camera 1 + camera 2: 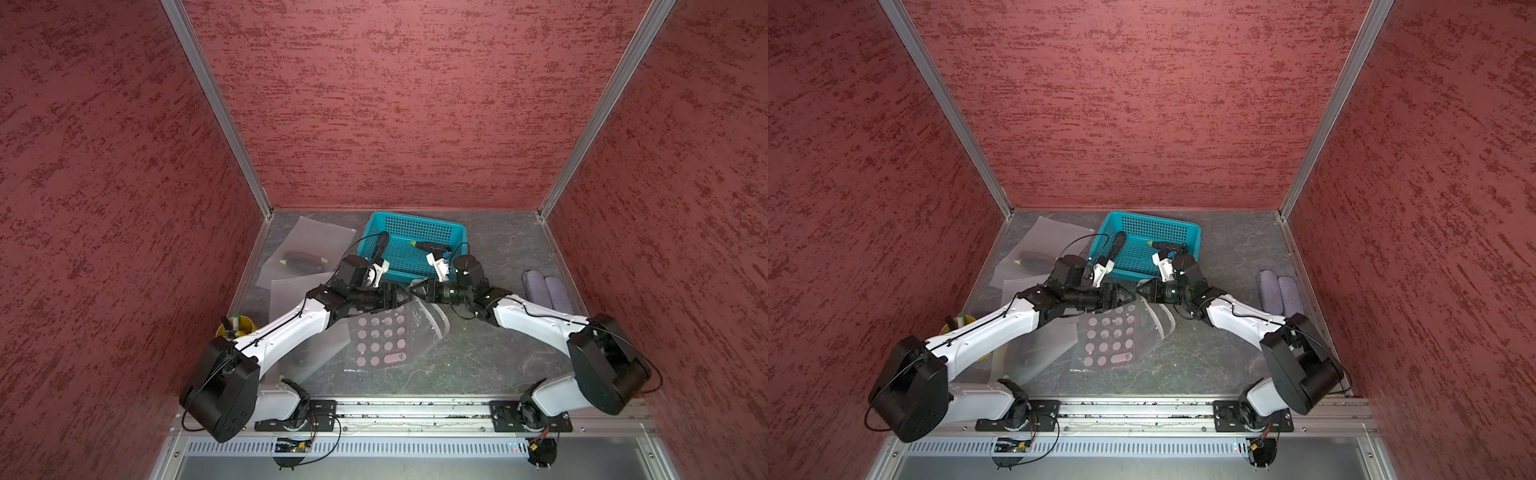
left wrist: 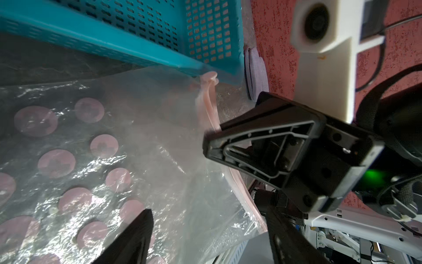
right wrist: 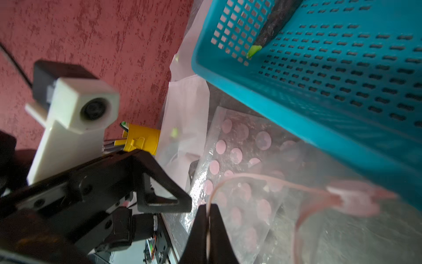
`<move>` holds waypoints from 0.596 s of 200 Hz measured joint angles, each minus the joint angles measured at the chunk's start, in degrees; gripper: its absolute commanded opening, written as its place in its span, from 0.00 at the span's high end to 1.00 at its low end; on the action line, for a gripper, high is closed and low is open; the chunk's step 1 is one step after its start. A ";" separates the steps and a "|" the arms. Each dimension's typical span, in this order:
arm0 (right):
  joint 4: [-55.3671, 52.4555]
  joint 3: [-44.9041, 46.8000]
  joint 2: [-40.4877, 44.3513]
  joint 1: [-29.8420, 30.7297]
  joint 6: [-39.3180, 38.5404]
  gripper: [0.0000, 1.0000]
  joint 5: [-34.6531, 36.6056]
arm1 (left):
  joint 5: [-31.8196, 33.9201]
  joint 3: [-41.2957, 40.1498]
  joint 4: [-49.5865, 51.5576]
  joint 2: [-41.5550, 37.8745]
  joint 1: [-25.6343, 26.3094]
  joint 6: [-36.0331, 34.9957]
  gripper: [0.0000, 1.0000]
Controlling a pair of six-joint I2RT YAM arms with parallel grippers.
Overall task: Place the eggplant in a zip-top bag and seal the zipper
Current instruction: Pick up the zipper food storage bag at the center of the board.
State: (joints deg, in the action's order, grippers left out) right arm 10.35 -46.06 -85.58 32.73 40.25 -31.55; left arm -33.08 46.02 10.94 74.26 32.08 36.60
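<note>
A clear zip-top bag [image 1: 382, 340] printed with pink dots lies on the table in front of the teal basket [image 1: 419, 227]. Its pink zipper rim [image 2: 210, 107] is lifted. My right gripper [image 3: 209, 219] is shut on that rim. My left gripper [image 2: 210, 228] faces it tip to tip, open, with the bag's mouth film between its spread fingers [image 2: 132, 240]. Two dark eggplants lie in the basket: one [image 1: 432, 246] across the middle, one [image 1: 384, 243] against its left wall. In both top views the grippers meet just in front of the basket [image 1: 1136, 293].
A further eggplant [image 1: 301, 261] lies inside a frosted bag at the back left, among other flat bags [image 1: 291, 299]. A yellow cup [image 1: 235, 326] with pens stands at the left edge. Purple rolled cloths [image 1: 546, 291] lie at the right.
</note>
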 measured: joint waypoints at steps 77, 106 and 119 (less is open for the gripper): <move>8.46 -0.42 -2.56 1.77 8.48 0.93 2.82 | 8.02 0.22 -0.09 4.02 6.49 -0.20 0.15; 9.57 -0.42 -3.67 2.47 9.27 0.93 2.56 | 8.37 0.26 -0.66 5.62 7.04 -0.42 0.19; 9.75 -0.42 -3.69 2.60 9.29 0.92 2.38 | 8.33 0.31 -1.14 5.97 7.06 -0.44 0.21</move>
State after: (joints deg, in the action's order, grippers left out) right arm 20.10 -46.48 -89.27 35.33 49.54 -29.17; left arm -24.75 46.33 9.80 80.23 39.13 36.16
